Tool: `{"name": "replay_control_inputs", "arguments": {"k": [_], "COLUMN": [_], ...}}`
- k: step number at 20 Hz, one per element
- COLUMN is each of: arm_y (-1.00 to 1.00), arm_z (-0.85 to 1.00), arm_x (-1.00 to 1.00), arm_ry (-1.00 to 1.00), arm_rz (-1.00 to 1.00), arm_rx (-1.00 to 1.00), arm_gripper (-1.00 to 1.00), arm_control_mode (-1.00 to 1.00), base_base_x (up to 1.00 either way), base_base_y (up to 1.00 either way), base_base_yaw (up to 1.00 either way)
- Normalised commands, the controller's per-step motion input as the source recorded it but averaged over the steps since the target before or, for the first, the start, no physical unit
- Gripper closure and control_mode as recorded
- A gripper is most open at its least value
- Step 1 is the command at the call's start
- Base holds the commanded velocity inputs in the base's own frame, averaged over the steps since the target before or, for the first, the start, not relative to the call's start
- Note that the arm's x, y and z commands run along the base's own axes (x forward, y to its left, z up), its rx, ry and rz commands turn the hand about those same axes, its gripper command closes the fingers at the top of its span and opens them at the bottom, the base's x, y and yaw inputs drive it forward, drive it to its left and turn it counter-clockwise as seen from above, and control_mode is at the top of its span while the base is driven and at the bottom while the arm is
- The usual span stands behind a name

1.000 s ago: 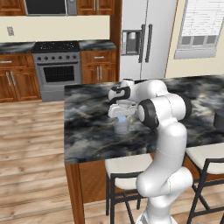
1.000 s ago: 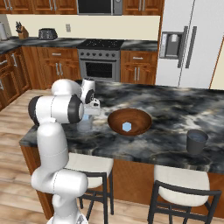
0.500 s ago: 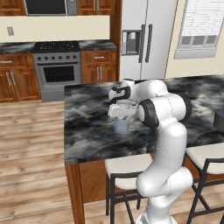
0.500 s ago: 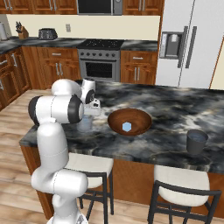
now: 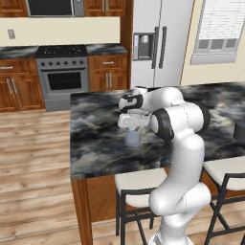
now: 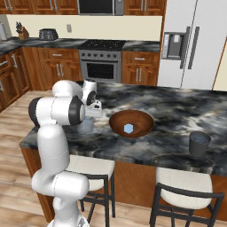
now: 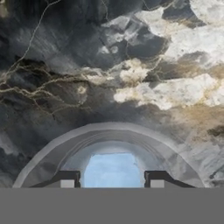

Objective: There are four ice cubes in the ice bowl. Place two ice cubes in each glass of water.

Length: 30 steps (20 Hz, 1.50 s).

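Note:
My gripper [image 7: 112,183] hangs just over a clear glass of water [image 7: 109,129] and is open, with a pale blue ice cube [image 7: 112,170] in the glass below the fingertips. From the sides, the gripper [image 5: 133,127] [image 6: 90,115] points down over the glass [image 5: 133,139] [image 6: 85,126] near the island's left end. To the right of it sits the brown wooden ice bowl [image 6: 117,122] with one ice cube [image 6: 128,128] lying in it. A second, darker glass [image 6: 199,143] stands far to the right, close to the counter's front edge.
The dark marble island counter [image 6: 168,111] carries everything. Two stools [image 6: 184,184] [image 5: 139,183] stand under its front edge. A stove [image 6: 101,60] and a fridge [image 6: 188,44] line the back wall.

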Motion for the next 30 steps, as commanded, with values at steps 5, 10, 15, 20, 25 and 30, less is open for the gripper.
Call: {"name": "replay_control_inputs", "arguments": {"k": [5,10,15,20,25,30], "arm_y": [0.00,0.00,-0.03,-0.71,-0.98,-0.70], "arm_z": [0.01,0.29,0.66,0.25,0.22,0.72], "arm_x": [-0.03,-0.21,-0.50,-0.80,-0.61,-0.23], "arm_ry": [-0.01,-0.07,-0.14,-0.13,-0.03,-0.01], "arm_rz": [-0.05,-0.03,-0.05,-0.16,-0.13,-0.04], "arm_rx": [0.00,0.00,0.00,0.00,-0.03,-0.11], "arm_gripper": [1.00,1.00,1.00,1.00,1.00,1.00], "arm_control_mode": [-1.00,-1.00,-1.00,-1.00,-1.00,-1.00], "base_base_x": [0.00,0.00,0.00,0.00,0.00,0.00], "base_base_y": [0.00,0.00,0.00,0.00,0.00,0.00], "base_base_yaw": [0.00,0.00,0.00,0.00,0.00,0.00]}}
